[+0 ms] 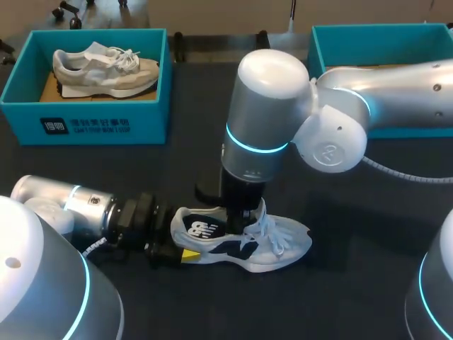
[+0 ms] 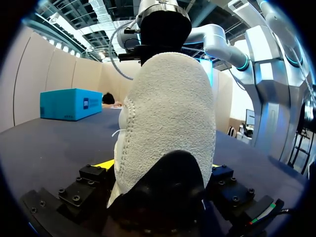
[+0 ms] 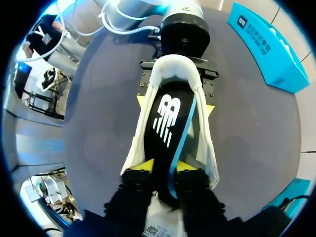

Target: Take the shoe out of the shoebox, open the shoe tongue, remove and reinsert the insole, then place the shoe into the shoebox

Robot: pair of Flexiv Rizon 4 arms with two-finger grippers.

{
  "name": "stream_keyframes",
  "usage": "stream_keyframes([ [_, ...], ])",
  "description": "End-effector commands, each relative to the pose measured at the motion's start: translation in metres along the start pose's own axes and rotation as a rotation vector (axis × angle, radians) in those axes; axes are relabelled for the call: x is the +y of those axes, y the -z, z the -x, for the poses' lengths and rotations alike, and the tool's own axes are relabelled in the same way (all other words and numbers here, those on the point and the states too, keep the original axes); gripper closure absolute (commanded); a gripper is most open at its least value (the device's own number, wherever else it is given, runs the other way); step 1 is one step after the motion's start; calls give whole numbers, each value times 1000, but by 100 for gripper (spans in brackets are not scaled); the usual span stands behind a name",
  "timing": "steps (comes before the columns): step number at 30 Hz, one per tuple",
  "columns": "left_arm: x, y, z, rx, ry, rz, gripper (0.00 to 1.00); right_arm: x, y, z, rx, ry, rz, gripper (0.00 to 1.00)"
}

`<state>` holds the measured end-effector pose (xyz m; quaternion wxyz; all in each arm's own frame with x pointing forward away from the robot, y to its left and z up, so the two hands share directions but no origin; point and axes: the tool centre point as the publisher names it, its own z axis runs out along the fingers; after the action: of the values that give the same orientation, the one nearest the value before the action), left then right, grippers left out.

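1. The white shoe [image 1: 276,244] lay on its sole on the dark counter [image 1: 106,170], near the middle. Its heel pointed toward the left arm and its toe toward the right side. It is the reference for all positions below.

2. Far behind the white shoe and to its left stood the left shoebox [image 1: 106,124], teal and uncovered. A grey shoe [image 1: 106,71] lay inside it.

3. The left arm [image 1: 78,209] came in low from the left of the white shoe, level with the counter. The left claw [image 2: 160,165] gripped the heel of the white shoe. In the left wrist view the heel filled the gap, with a yellow tip pressed against each side.

4. The insole [image 3: 165,123], dark with a white logo and a blue edge, sat in the opening of the white shoe. Its front part was down inside the shoe. The white laces [image 1: 272,230] lay loose over the forefoot.

5. The right claw [image 3: 167,167] stood directly above the middle of the white shoe, pointing down. It was partly closed over the insole, with one yellow tip at each side.

6. The right arm [image 1: 396,85] came in from the right and passed above the white shoe.

7. Far behind the white shoe and to its right stood the right shoebox [image 1: 333,42], also teal and partly covered by the right arm. Its contents could not be seen.
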<state>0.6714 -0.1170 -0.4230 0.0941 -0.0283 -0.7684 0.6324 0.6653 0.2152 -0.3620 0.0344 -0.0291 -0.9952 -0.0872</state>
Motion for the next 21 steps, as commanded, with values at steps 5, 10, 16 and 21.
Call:
stream_keyframes([
  [5,2,0,0,-2,0,-1,100,-5,6,-8,-22,7,28,100],
  [10,2,0,0,-2,0,-1,100,-10,14,-13,-56,35,84,100],
  [16,2,0,0,-2,0,-1,100,-16,19,-14,-84,53,137,100],
  [21,2,0,0,-2,0,-1,100,-15,25,-12,-105,84,163,100],
])
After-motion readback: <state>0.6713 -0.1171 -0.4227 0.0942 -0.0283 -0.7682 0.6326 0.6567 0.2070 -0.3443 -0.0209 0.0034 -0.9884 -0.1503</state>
